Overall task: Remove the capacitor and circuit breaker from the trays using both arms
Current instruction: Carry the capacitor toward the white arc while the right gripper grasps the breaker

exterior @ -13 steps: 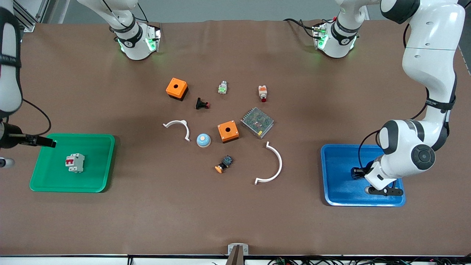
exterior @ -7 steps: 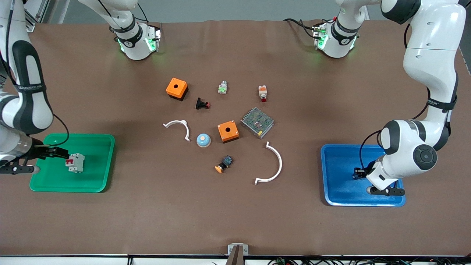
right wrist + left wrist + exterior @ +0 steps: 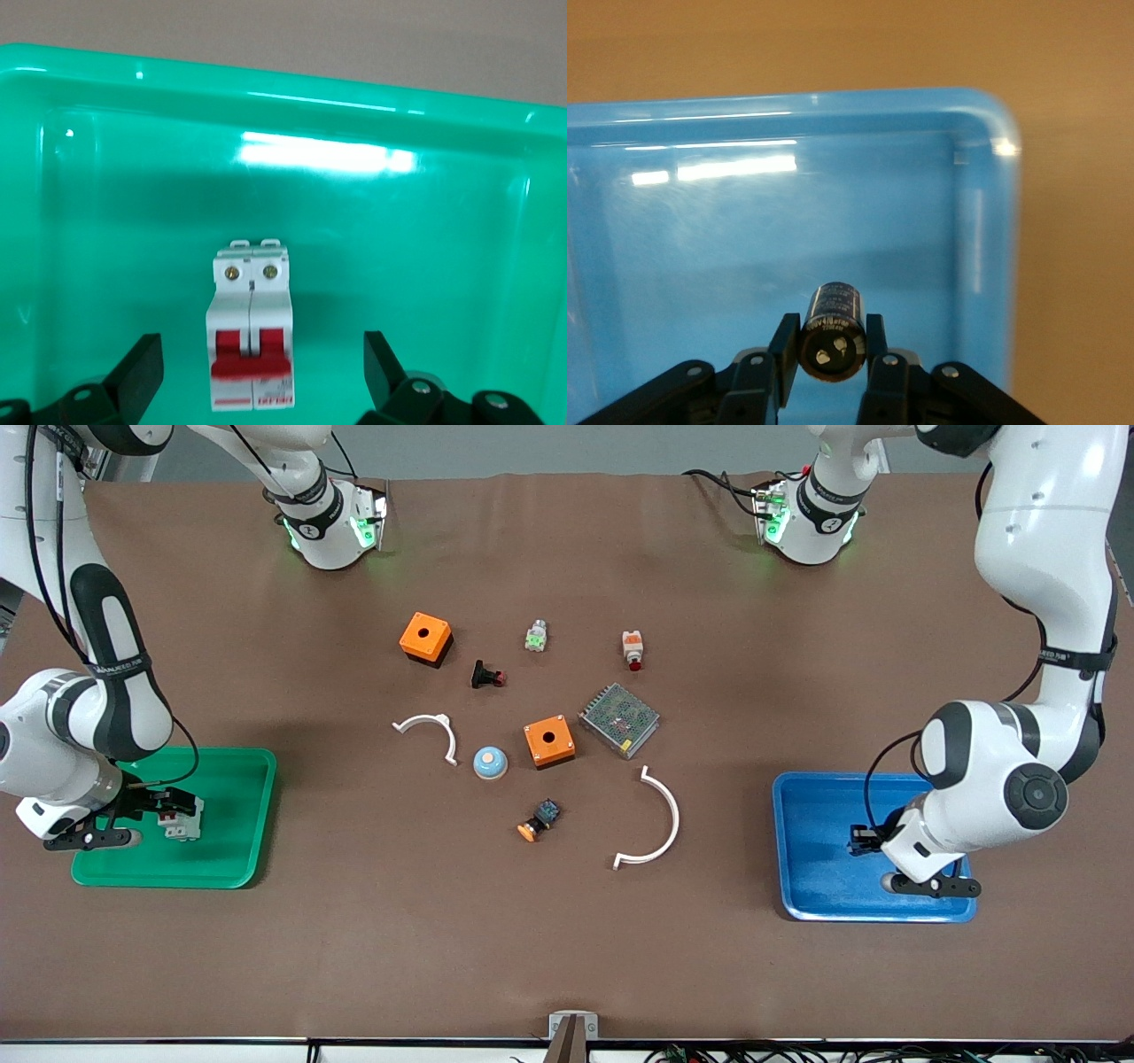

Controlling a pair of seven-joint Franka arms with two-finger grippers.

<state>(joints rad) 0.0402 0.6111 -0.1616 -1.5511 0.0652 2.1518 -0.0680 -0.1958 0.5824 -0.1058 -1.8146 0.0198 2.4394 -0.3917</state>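
brown table (image 3: pixel 567 939), grey floor (image 3: pixel 567 447)

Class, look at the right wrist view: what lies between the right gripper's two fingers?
The breaker lies between the right gripper's open fingers, on the floor of the green tray. Neither finger touches it.

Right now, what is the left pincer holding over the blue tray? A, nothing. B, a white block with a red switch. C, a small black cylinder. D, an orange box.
C: the left pincer is shut on the black cylinder over the blue tray.
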